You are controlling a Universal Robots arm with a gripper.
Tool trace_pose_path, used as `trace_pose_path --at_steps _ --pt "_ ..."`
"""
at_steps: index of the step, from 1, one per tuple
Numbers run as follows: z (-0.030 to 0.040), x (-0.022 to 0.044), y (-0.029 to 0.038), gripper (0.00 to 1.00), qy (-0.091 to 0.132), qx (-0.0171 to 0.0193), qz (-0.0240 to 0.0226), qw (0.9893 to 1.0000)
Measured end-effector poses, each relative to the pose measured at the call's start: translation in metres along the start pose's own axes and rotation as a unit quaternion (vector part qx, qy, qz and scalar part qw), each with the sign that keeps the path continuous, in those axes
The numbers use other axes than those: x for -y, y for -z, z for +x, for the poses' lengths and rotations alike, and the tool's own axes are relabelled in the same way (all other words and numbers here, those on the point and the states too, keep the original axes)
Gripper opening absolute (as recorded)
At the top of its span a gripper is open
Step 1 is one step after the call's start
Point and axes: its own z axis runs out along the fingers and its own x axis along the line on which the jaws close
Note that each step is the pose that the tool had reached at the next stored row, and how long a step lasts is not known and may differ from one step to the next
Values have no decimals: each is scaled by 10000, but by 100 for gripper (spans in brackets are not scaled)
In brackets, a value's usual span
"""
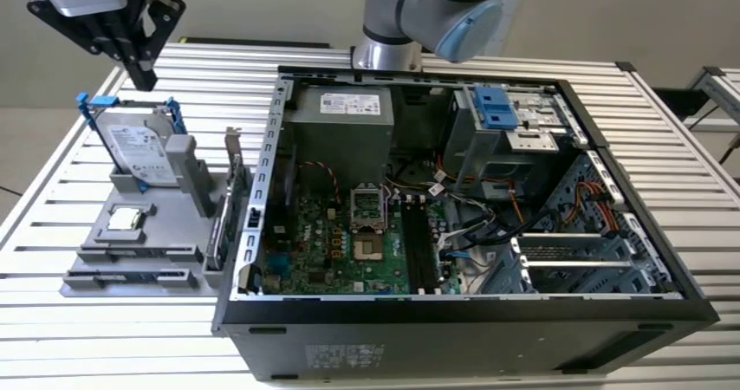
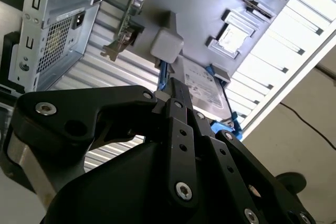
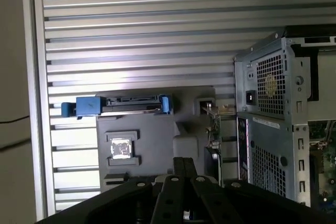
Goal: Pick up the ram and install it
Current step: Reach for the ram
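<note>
Exterior view: the pincer [image 1: 145, 82] hangs above the far corner of the slatted surface [image 1: 116, 347] on the exterior view's left, its fingers together and holding nothing; both wrist views show them pressed shut. Below it a gray holder [image 1: 162, 234] sits beside the open computer case [image 1: 463, 191]. The ram [image 1: 127, 277] appears to lie in the holder's slot closest to the surface's near edge, well apart from the pincer.

one case [image 1: 463, 342], one drive [image 1: 137, 152], one chip [image 1: 124, 221]
</note>
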Motion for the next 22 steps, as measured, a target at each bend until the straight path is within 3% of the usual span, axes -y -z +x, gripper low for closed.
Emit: trace_pose_path --at_steps 14,22 --pt "156 11 4 0 3 0 0 10000" --pt "238 17 6 0 121 -6 -2 9999"
